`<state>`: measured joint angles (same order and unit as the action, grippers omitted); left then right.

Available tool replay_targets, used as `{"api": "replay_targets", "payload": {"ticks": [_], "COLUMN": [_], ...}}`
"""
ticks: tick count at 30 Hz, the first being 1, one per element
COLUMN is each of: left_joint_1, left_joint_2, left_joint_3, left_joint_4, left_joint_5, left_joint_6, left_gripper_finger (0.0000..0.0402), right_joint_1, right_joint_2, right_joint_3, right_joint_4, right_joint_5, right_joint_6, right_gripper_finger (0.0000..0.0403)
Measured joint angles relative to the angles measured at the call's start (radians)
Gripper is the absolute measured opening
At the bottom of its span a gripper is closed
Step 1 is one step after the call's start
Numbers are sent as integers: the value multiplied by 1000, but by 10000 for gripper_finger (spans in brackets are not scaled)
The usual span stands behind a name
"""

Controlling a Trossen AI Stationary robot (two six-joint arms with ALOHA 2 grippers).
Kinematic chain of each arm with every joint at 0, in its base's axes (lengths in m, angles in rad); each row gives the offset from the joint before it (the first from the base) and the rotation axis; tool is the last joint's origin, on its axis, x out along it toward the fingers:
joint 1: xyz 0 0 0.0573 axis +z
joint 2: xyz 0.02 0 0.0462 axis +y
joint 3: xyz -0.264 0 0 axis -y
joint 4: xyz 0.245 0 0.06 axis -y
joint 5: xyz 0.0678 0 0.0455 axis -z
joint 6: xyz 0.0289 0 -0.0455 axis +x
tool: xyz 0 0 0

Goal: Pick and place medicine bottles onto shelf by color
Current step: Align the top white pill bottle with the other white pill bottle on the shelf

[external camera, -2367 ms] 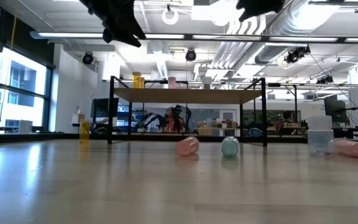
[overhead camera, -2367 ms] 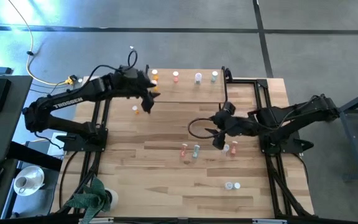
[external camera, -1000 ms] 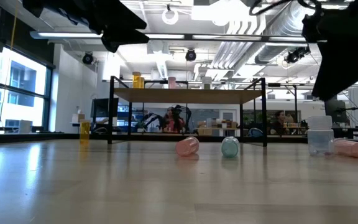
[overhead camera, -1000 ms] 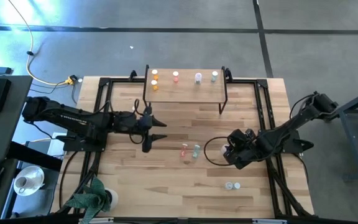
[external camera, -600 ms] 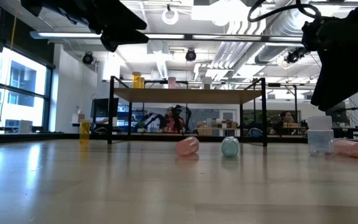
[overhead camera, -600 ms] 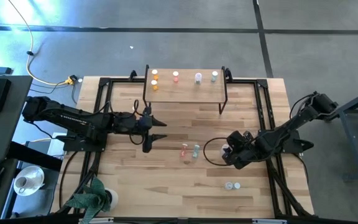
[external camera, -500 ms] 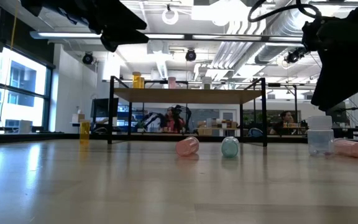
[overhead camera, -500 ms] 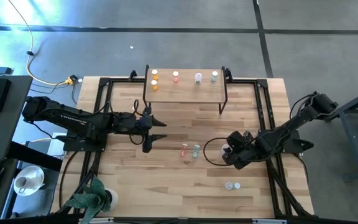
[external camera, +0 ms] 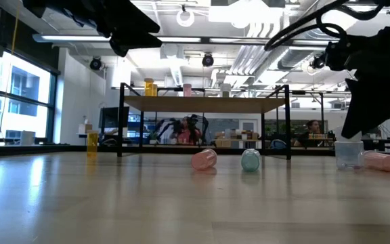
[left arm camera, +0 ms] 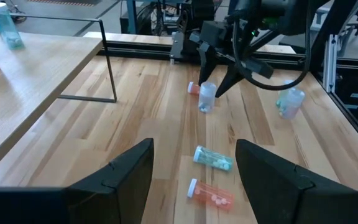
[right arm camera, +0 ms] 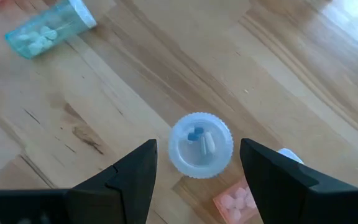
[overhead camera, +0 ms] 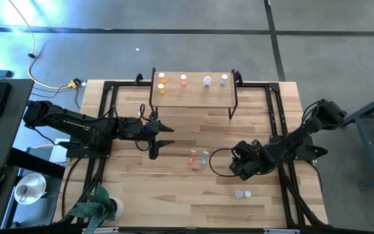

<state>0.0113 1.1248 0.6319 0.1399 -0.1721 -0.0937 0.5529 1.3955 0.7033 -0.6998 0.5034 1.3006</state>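
- Since a second ago, only the right arm has shifted: its right gripper has eased a little toward the near edge and further over the clear bottle; the left arm has held its place.
- Left gripper hangs above the table's left-centre, fingers spread wide with nothing between them; its wrist view shows both fingers apart over bare wood.
- One orange bottle stands upright on the table at the left in the low view, near the shelf's leg.
- Farther back, the shelf carries a row of bottles: two orange bottles, then a pink one, a pale one and a teal one.
- At table centre a pink bottle and a teal bottle lie on their sides, just beside each other.
- Right of them, the right gripper points down at an upright clear bottle with blue and white pills inside; its fingers stand wide on either side, above the bottle and not gripping it.
- Another pink bottle lies on its side just beside the clear one.
- Nearer the front edge, a further pale bottle and a teal one stand side by side.
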Motion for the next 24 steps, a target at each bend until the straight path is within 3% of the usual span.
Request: {"api": "replay_targets", "payload": {"ticks": [3,11,19,24], "left_joint_1": [0,0,0,0], "left_joint_2": [0,0,0,0], "left_joint_3": [0,0,0,0], "left_joint_4": [0,-1,-1,-1], "left_joint_5": [0,0,0,0], "left_joint_6": [0,0,0,0], "left_gripper_finger": [216,216,216,216], "right_joint_1": [0,-3,-3,-37], "right_joint_2": [1,1,1,1], "right_joint_3": [0,0,30,88], "right_joint_4": [13,15,16,22], "right_joint_5": [4,12,21,44], "right_joint_6": [-3,-11,-36,-138], "right_gripper_finger": [205,116,126,126]}}
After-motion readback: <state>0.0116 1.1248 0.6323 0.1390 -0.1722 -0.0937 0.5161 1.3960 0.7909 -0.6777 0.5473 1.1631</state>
